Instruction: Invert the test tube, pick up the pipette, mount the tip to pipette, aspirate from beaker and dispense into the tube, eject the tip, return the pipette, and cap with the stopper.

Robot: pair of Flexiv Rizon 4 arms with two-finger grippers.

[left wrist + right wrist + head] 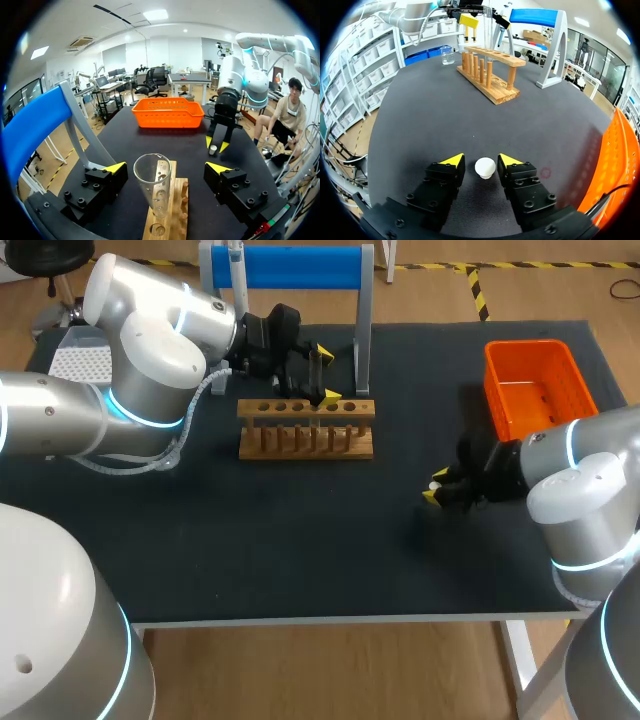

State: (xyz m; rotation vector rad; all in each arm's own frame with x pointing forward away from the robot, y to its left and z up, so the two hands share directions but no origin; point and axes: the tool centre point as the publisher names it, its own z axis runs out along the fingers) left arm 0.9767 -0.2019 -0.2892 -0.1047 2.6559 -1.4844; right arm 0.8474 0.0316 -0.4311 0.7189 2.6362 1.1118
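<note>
The orange basket (497, 390) was seen well to the right of the wooden rack (305, 445). In the rack the glass test tube (152, 182) was stood upright, mouth up, between the left gripper (166, 167), spread wide and untouching. The white stopper (485, 168) was found at the right gripper (482, 160) (whether grasped could not be told).

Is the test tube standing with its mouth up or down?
Mouth up: the test tube stands in the wooden rack, open rim on top.
</note>
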